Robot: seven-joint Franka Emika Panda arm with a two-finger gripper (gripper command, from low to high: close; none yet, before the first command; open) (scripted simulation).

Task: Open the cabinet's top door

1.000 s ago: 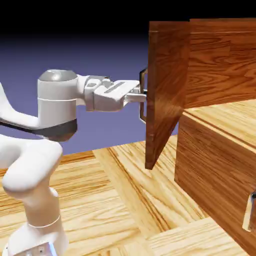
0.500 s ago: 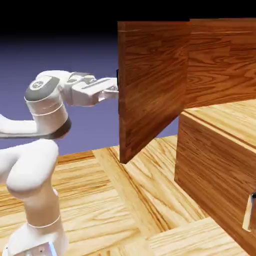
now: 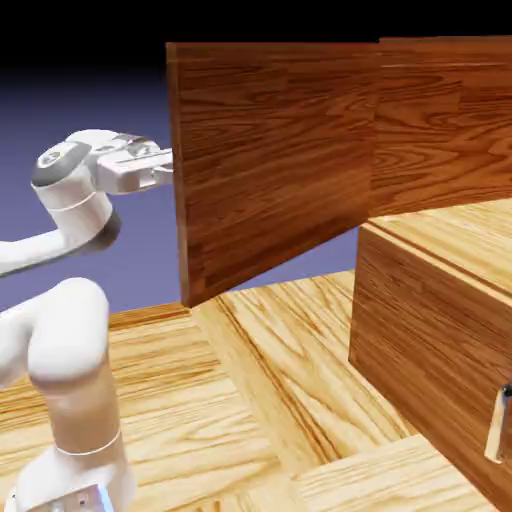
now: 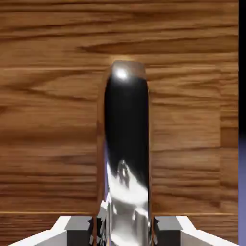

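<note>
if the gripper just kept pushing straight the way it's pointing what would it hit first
The gripper has its jaws shut on the slim shiny metal bar handle. Straight ahead, right behind it, lies the reddish-brown wood-grain top door, so it would likely meet that panel first.

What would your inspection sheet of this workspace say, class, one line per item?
Surface: pale wood plank floor, bare.
Job's things: cabinet; its top door swung wide open; lower panel shut.
Clutter: nothing seen.
Tool: tool shut on the door's shiny handle; in the exterior view the door's edge hides its tips.
Cables: nothing seen.
Surroundings: plain blue-violet backdrop.
</note>
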